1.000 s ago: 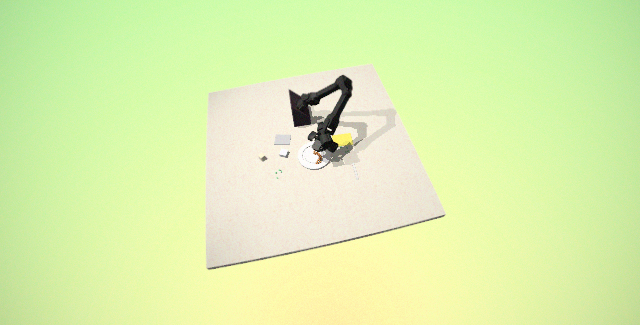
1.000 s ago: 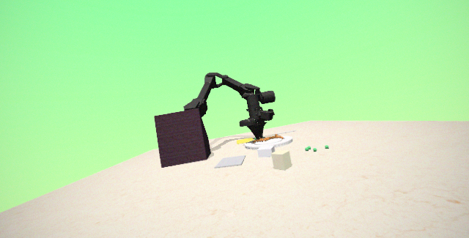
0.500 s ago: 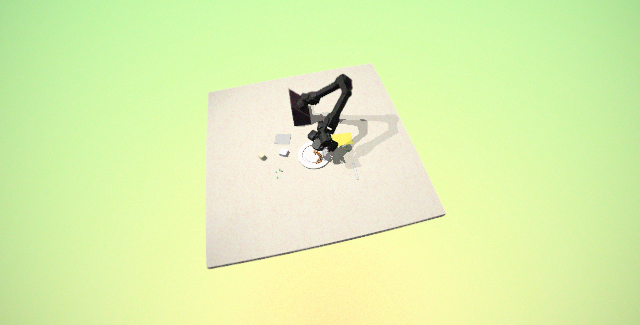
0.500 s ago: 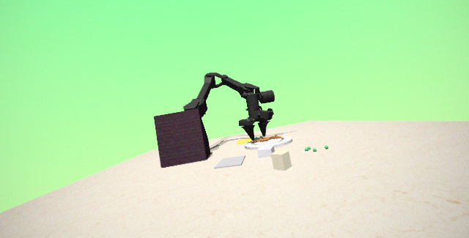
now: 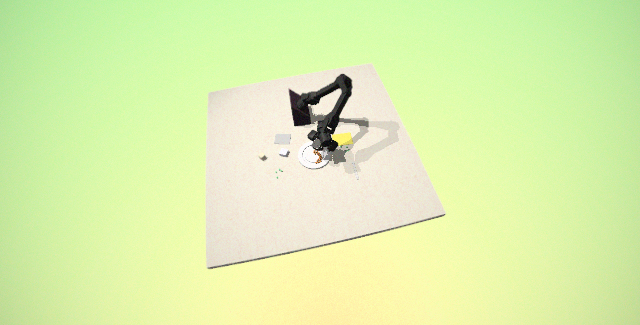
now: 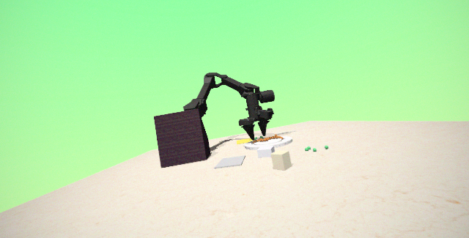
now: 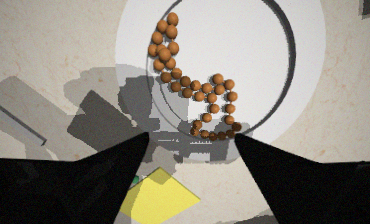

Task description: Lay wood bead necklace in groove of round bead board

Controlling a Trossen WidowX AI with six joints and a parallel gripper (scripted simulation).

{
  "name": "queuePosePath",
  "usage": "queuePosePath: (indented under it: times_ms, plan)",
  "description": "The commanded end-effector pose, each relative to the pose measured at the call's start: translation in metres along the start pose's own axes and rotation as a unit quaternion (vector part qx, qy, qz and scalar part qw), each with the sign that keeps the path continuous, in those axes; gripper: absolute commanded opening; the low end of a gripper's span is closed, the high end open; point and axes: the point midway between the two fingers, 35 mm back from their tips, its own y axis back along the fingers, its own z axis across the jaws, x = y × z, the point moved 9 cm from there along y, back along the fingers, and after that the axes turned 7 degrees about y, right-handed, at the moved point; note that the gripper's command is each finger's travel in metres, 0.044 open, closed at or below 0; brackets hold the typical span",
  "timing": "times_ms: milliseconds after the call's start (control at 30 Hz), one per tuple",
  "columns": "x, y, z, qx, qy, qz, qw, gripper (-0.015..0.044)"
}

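My gripper (image 5: 323,151) (image 6: 258,138) (image 7: 192,136) is wide open, nothing between the fingers, tips low at the board's near edge in the wrist view. Main risk: closing here could pinch several strands of the wood bead necklace (image 5: 319,158) (image 6: 275,138) (image 7: 211,98) at once, since its near loop sits close to both tips, so a drag would bunch it more. Right tip is nearly at the end beads; a sideways move could shove them over the groove instead of in. Going too low could make me scrape or shift the round bead board (image 5: 301,157) (image 6: 288,142) (image 7: 311,50). Pulling one end may also drag out beads near the left arc, because the string is all linked. Containers: only the board's groove (image 7: 292,55) matters. Necklace is on the board, doubled up along the left arc, then crossing the inside to a loop at the near side; some beads are over or beside the groove, can't tell how many are seated. Right arc has no beads, so not done, needs spreading out. Yellow sheet (image 5: 343,139) (image 6: 242,141) (image 7: 161,197) lies off the board, near side in the wrist view; contains nothing.
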Motion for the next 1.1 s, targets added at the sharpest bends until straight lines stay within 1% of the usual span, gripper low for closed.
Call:
queuePosePath:
  times_ms: [0,400,500,700,800,1067]
  plan:
    - [0.000,0.000,0.000,0.000,0.002,0.000,1.000,0.0440]
    - [0.000,0.000,0.000,0.000,0.002,0.000,1.000,0.0440]
    - [-0.003,0.006,-0.007,0.002,0.045,-0.001,0.999,0.0361]
    - [-0.012,0.029,-0.036,0.002,0.215,-0.001,0.977,0.0204]
    - [-0.013,0.032,-0.040,0.002,0.234,-0.001,0.972,0.0125]
    - [-0.013,0.032,-0.040,0.002,0.234,-0.001,0.972,0.0120]
